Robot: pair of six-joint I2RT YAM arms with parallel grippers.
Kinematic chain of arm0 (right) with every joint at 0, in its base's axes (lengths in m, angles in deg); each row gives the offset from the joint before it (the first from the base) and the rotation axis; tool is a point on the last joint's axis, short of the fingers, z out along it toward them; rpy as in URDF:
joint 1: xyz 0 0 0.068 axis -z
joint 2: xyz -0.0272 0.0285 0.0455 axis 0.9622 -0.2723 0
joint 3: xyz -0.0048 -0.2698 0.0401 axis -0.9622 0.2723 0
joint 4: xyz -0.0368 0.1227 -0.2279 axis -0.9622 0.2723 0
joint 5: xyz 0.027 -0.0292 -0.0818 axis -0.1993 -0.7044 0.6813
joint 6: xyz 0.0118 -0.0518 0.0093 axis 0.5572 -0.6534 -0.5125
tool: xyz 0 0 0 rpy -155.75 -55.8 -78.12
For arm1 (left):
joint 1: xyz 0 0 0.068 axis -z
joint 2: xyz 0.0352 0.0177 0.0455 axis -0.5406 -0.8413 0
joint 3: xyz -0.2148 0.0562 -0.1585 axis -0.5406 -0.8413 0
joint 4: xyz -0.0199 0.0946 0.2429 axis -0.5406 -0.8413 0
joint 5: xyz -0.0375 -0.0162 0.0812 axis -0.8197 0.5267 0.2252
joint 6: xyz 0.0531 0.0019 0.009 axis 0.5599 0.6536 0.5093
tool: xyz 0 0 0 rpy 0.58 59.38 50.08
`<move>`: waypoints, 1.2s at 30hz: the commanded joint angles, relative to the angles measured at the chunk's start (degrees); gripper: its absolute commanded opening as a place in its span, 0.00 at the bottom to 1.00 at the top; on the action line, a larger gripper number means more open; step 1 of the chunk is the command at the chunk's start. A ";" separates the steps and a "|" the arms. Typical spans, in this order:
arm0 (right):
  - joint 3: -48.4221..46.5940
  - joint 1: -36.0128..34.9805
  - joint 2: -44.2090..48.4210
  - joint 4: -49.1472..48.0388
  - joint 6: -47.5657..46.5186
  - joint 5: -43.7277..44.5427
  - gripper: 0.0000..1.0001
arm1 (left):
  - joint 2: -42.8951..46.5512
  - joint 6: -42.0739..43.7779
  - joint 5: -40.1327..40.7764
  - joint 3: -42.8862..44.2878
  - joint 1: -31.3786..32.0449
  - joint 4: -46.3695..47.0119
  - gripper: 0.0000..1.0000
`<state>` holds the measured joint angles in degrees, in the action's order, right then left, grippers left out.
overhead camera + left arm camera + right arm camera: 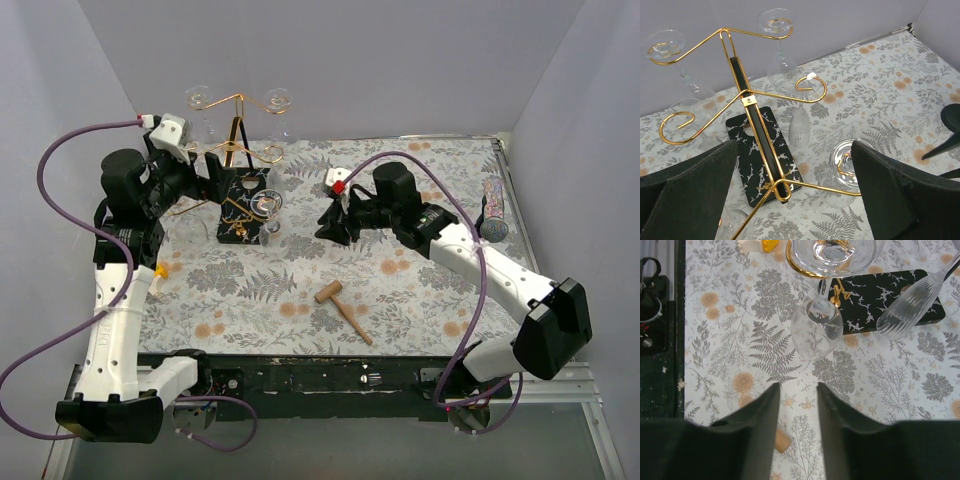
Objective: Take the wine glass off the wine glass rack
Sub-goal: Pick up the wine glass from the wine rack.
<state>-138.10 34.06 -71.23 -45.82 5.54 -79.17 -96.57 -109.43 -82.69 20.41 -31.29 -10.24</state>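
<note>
The wine glass rack (238,150), gold wire with scroll arms on a black marbled base (243,207), stands at the back left. Several clear wine glasses hang upside down from it; the nearest has its foot (267,204) on the front right arm. My left gripper (232,180) is open, its fingers either side of the rack's lower post (760,140) without touching it. That glass's foot (846,161) lies just inside the right finger. My right gripper (332,226) is open and empty, well above the table, facing this hanging glass (816,335) from a short distance.
A wooden mallet (342,306) lies front centre; its head shows under my right gripper (782,440). A patterned tube (493,210) lies at the right edge. A small yellow object (160,272) sits by the left arm. Walls close the back and sides.
</note>
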 commanded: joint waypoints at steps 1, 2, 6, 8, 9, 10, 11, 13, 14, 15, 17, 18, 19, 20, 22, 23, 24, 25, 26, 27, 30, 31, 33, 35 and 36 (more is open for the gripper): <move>1.21 0.06 -2.47 -7.23 0.11 -2.25 0.61 | 0.68 1.21 0.39 -0.82 0.85 -1.00 0.98; 1.64 0.15 -3.26 -8.19 -0.86 -2.86 0.71 | 0.51 1.47 0.65 -0.73 0.85 -1.44 0.98; 7.26 0.15 -5.37 -21.44 -1.74 -5.50 0.79 | -0.02 3.93 2.84 -0.38 0.85 -3.11 0.98; 8.24 0.06 -7.74 -26.38 -1.40 -8.39 0.77 | -0.63 6.13 3.64 0.14 0.94 -4.68 0.98; 8.24 0.06 -8.88 -29.18 -0.52 -9.89 0.76 | -1.16 7.01 4.34 0.67 0.85 -5.56 0.98; 8.15 0.15 -10.37 -32.08 1.14 -11.38 0.74 | -1.68 7.62 5.04 1.20 0.85 -6.27 0.98; 8.15 0.15 -11.87 -35.59 2.72 -12.44 0.73 | -2.30 8.15 5.39 1.72 0.85 -6.80 0.98; 7.98 -0.02 -14.68 -42.89 7.54 -13.94 0.73 | -3.62 8.51 6.71 2.95 0.85 -7.94 0.98; 7.72 0.06 -16.17 -46.75 10.01 -14.20 0.73 | -4.32 8.51 7.24 3.65 0.85 -8.38 0.98; 7.19 0.06 -17.75 -49.57 12.64 -14.56 0.73 | -4.85 8.42 7.77 4.36 0.85 -8.82 0.98; 6.05 -0.02 -20.40 -54.50 15.91 -14.65 0.73 | -6.34 7.98 8.56 5.85 0.85 -9.52 0.98; 5.61 0.06 -21.28 -56.61 15.92 -14.56 0.73 | -6.96 7.81 9.00 6.73 0.85 -9.87 0.98; 5.17 -0.02 -21.98 -58.02 17.31 -14.47 0.73 | -7.40 7.63 9.35 7.35 0.85 -10.23 0.98; 4.73 0.06 -22.69 -59.08 17.67 -14.47 0.73 | -7.92 7.46 9.88 7.96 0.85 -10.58 0.98; 3.67 0.06 -24.00 -60.76 18.20 -14.65 0.73 | -8.54 7.28 10.67 8.67 0.85 -10.84 0.98; 3.23 0.06 -24.71 -61.55 18.81 -14.73 0.73 | -8.81 7.28 10.93 8.93 0.85 -10.93 0.98; 2.88 0.15 -25.15 -62.34 19.43 -14.65 0.72 | -8.98 7.28 11.28 9.11 0.85 -10.85 0.98; 2.62 0.15 -25.68 -62.87 20.05 -14.56 0.72 | -9.16 7.02 11.90 9.11 0.85 -10.76 0.98; 2.35 0.15 -25.94 -63.57 20.66 -14.30 0.72 | -9.33 6.75 12.60 9.29 0.85 -10.67 0.98; 2.18 0.15 -26.29 -64.18 21.10 -14.03 0.72 | -9.25 6.75 13.04 9.20 0.85 -10.49 0.98; 0.95 0.06 -27.61 -65.07 23.04 -13.59 0.70 | -9.25 7.01 13.22 8.85 0.85 -10.14 0.98; 0.77 -0.02 -28.14 -65.42 23.65 -13.24 0.70 | -9.33 7.01 13.13 8.85 0.85 -10.32 0.98; 0.42 -0.20 -29.02 -66.56 24.97 -12.72 0.67 | -9.33 6.93 12.69 8.94 0.85 -10.23 0.98; -0.46 -0.38 -29.98 -67.35 26.29 -12.27 0.65 | -9.34 6.93 12.69 8.76 0.85 -10.05 0.98; -0.90 -0.55 -30.34 -67.35 26.64 -12.19 0.64 | -9.42 6.84 12.69 8.76 0.85 -9.97 0.98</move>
<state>-135.82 34.02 -99.51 -108.16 28.86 -92.24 -106.14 -102.59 -70.84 27.47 -30.62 -20.12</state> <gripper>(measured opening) 0.657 0.981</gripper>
